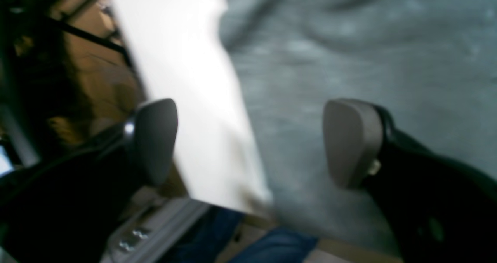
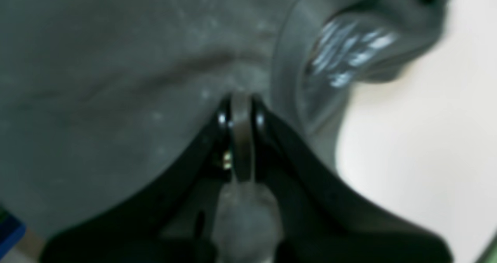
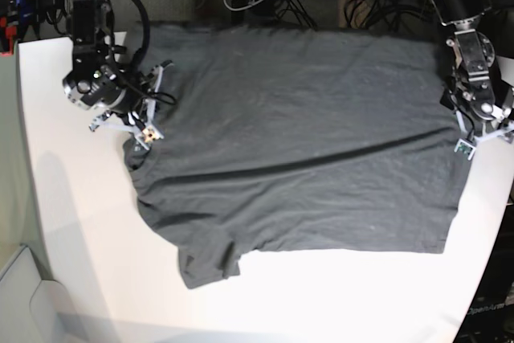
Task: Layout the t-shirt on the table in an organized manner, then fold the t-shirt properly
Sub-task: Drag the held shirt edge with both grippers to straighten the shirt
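White and matte, the table (image 3: 72,222) carries the t-shirt (image 3: 297,142), whose charcoal-grey fabric lies spread wide across the far half, mostly flat with long shallow creases. One short sleeve (image 3: 207,263) juts toward the near edge, rumpled. At the base view's left, the right gripper (image 2: 241,100) sits at the collar end of the shirt, its fingers clenched together with a pinch of grey fabric bunched between them; the wrist view shows the collar band (image 2: 289,72) curving just to the right of the fingertips. At the base view's right, the left gripper (image 1: 248,138) hangs over the shirt's hem side, its fingers (image 1: 349,138) released and standing wide apart, one above the cloth, the other past the table's edge, grasping nothing.
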